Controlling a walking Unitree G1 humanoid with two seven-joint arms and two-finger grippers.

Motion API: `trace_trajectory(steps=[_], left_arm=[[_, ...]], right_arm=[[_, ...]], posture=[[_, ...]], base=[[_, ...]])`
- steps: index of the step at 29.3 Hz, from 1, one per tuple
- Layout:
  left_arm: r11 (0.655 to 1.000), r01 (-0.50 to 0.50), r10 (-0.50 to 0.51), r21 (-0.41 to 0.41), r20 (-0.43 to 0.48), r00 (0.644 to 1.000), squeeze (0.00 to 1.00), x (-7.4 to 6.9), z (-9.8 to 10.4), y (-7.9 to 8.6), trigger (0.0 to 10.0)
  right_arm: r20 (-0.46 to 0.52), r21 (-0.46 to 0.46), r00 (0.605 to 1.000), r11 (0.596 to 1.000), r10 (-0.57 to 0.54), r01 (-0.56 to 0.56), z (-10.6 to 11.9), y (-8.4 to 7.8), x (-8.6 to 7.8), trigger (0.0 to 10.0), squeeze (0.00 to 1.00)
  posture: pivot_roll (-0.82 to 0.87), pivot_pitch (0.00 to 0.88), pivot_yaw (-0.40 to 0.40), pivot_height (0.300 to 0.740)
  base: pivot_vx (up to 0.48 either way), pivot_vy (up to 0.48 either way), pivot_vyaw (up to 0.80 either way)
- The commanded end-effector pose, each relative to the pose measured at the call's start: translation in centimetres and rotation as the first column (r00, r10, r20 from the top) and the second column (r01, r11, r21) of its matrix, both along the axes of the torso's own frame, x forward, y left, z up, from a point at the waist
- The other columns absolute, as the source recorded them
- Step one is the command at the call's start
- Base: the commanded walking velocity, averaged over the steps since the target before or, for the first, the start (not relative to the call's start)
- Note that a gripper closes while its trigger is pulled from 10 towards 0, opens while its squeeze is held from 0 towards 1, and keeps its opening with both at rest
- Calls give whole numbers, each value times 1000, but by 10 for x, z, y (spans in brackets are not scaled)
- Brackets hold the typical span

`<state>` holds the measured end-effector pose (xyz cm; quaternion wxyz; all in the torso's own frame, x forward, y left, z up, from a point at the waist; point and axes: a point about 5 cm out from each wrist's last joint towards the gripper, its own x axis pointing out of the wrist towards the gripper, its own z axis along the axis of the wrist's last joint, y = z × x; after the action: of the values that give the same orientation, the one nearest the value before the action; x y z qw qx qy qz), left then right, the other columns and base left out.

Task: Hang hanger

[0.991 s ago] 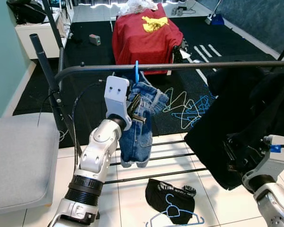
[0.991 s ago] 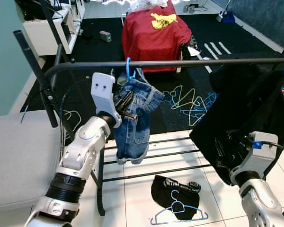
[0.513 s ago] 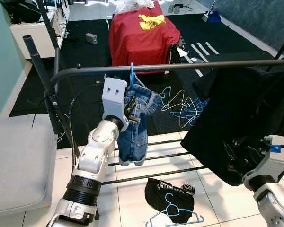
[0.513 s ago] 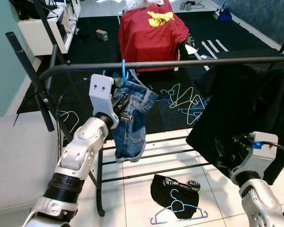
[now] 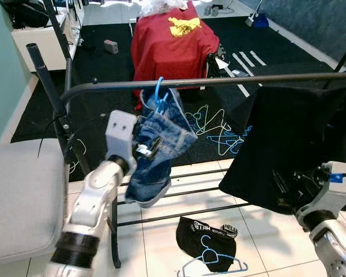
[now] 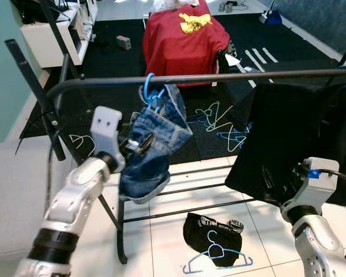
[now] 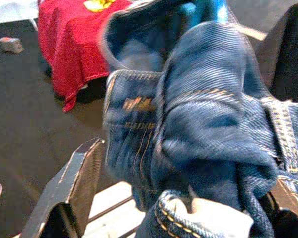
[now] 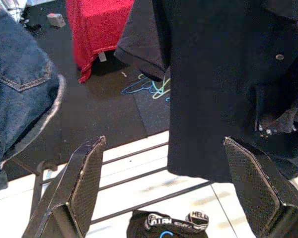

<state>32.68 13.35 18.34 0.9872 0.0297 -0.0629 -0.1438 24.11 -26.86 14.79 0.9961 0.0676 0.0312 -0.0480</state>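
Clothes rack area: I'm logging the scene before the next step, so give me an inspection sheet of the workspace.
Surface: white tile floor under a black clothes rail.
Job's things: blue hanger hooked on the rail, carrying denim shorts.
Clutter: black garment with a blue hanger on it on the floor; loose hangers on the dark mat.
Grippers: left gripper at the shorts, denim between its jaws; right gripper open, by the black shirt.
Cables: thin black cable by the rack's post.
Surroundings: red-covered furniture, grey cushion.
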Motion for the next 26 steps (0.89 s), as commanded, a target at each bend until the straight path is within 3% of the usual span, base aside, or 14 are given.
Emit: trace_trajectory(steps=[1,8,9,11,12,13,14,15,16,17,18,20,26], left_arm=[[999,-38,39,17,-57,998,1000,-7,-14,12,10000],[996,-58,56,-68,-37,998,1000,-13,-9,18,10000],[993,-33,31,-113,-15,999,1000,-12,-2,16,10000],[993,-33,31,-113,-15,999,1000,-12,-2,16,10000],[986,22,-21,-163,8,1000,1000,-12,6,11,10000],[986,22,-21,-163,8,1000,1000,-12,6,11,10000],[969,115,-110,-220,37,993,0,-15,14,2,10000],[969,115,-110,-220,37,993,0,-15,14,2,10000],[938,218,-207,-269,67,976,0,-19,20,-7,10000],[938,218,-207,-269,67,976,0,-19,20,-7,10000],[910,298,-283,-287,94,955,0,-25,24,-13,10000],[893,342,-324,-293,110,940,0,-28,27,-17,10000],[891,373,-350,-258,130,928,0,-32,30,-18,10000]], right_arm=[[-24,-13,1000,1000,-8,8,-3,-4,-2,10000,0],[-25,-17,1000,1000,-9,9,-2,-5,-2,10000,0],[-26,-16,1000,1000,-10,9,-3,-5,-3,10000,0],[-26,-16,1000,1000,-10,9,-3,-5,-3,10000,0],[-27,-15,1000,1000,-10,10,-3,-5,-3,10000,0],[-27,-15,1000,1000,-10,10,-3,-5,-3,10000,0],[-27,-13,1000,1000,-10,10,-3,-4,-4,10000,0],[-27,-13,1000,1000,-10,10,-3,-4,-4,10000,0],[-28,-12,1000,1000,-11,11,-4,-4,-5,10000,0],[-28,-12,1000,1000,-11,11,-4,-4,-5,10000,0],[-28,-11,1000,1000,-12,12,-4,-4,-5,10000,0],[-28,-10,1000,1000,-13,12,-4,-4,-6,10000,0],[-28,-11,1000,1000,-14,14,-4,-6,-6,10000,0]], posture=[[-93,182,-1,740],[-94,186,-1,740],[-95,187,2,740],[-95,187,2,740],[-96,189,3,740],[-96,189,3,740],[-97,190,6,740],[-97,190,6,740],[-97,188,7,740],[-97,188,7,740],[-98,191,6,740],[-98,191,6,740],[-94,187,4,740]], base=[[0,0,0],[0,0,0],[0,0,0],[0,0,0],[0,0,0],[0,0,0],[0,0,0],[0,0,0],[0,0,0],[0,0,0],[0,0,0],[0,0,0],[0,0,0]])
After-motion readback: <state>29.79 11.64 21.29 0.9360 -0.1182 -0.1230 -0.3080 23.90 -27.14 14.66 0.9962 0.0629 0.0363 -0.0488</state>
